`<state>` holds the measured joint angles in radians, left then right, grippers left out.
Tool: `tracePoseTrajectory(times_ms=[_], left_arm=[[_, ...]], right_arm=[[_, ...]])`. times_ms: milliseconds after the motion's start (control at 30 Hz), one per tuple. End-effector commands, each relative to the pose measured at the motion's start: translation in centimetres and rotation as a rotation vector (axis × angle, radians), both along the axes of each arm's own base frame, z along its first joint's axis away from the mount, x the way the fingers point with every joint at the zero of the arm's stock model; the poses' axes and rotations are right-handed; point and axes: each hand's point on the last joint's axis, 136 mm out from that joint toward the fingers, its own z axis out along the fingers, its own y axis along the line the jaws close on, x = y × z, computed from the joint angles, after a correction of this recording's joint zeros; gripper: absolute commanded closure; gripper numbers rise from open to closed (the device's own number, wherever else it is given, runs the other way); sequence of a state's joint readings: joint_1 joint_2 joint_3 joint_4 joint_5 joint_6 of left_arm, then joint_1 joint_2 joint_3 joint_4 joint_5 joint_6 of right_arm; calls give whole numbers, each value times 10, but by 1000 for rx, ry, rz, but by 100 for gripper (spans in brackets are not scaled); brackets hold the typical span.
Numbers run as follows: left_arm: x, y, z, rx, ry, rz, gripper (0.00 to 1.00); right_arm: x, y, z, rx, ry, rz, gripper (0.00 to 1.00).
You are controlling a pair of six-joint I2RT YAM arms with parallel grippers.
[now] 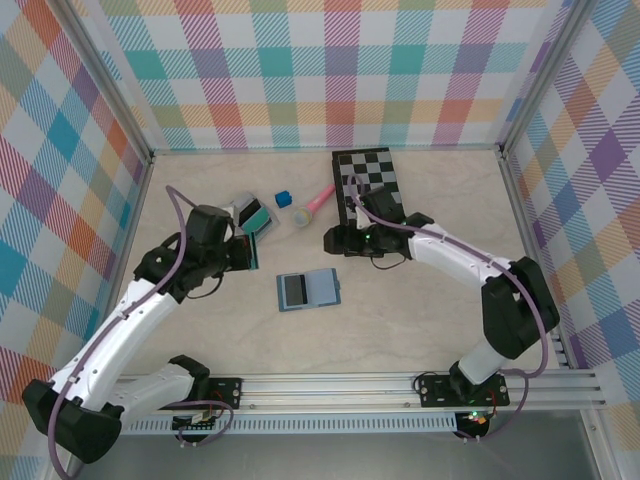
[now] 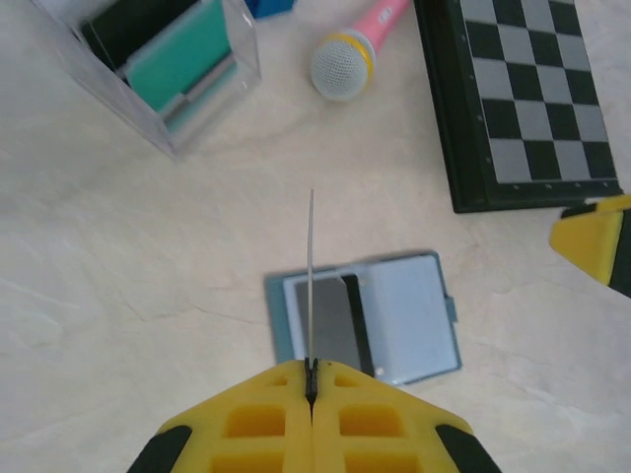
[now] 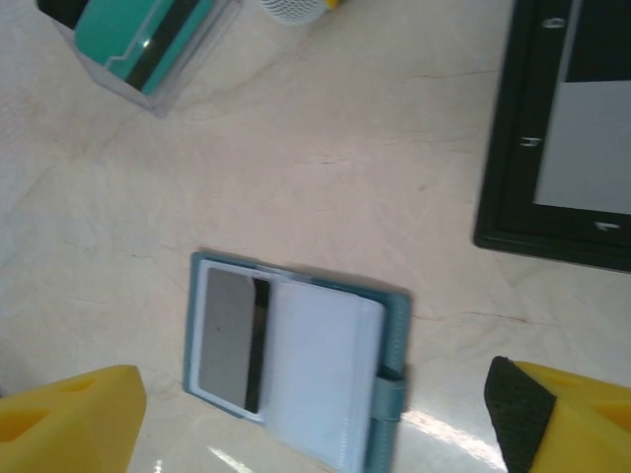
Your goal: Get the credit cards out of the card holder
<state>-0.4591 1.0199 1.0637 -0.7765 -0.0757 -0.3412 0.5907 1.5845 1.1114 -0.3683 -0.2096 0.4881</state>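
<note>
Left wrist camera, nearest first: my left gripper [image 2: 312, 372] is pinched tight on a credit card [image 2: 312, 276], which I see edge-on as a thin upright line rising from between the yellow fingers; beyond it, at lower centre, the card holder [image 2: 365, 330] lies spread open and flat on the pale table [image 2: 128, 296]; a grey card [image 2: 330, 320] with a dark stripe sits in its left half, and the right half shows light blue lining. Farther up the frame, a clear box [image 2: 168, 69] with a teal card [image 2: 182, 59] inside takes the upper left; a pink toy microphone [image 2: 355, 49] lies at top centre with a blue block [image 2: 266, 8] at the top edge; a chessboard [image 2: 523, 99] fills the upper right; all sit apart from the holder. Right wrist camera: my right gripper [image 3: 315, 419] hangs over the holder, jaws spread wide, one finger at each lower corner, gripping nothing. Top camera: the left arm [image 1: 140, 300] slants up from lower left and ends left of the holder, beside the clear box; the right arm [image 1: 460, 255] bends at the right and reaches leftward to centre, its gripper between holder and chessboard.
</note>
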Motion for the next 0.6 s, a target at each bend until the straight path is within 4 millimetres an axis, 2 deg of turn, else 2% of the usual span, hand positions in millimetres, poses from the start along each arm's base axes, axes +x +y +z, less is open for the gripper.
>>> tracePoseTrajectory(times_ms=[0,33,167,333,433,567], left_arm=[[14,23,5,199,-40,-6,100],[19,23,6,233,-43,-30,100],[44,19,6,339,-39,-101,100],[90,1,4,358,-37,-243,100],[110,-12,-7,357,-35,-371,100],[136,-7,-22,407,-2,-431,100]], right_arm=[[3,-4,14,19,-106,54,3],[4,-7,15,21,-123,57,1],[7,-23,19,33,-174,43,0],[10,-44,23,51,-194,8,0],[13,-54,23,50,-187,-22,0],[12,-61,20,70,-183,-45,0]])
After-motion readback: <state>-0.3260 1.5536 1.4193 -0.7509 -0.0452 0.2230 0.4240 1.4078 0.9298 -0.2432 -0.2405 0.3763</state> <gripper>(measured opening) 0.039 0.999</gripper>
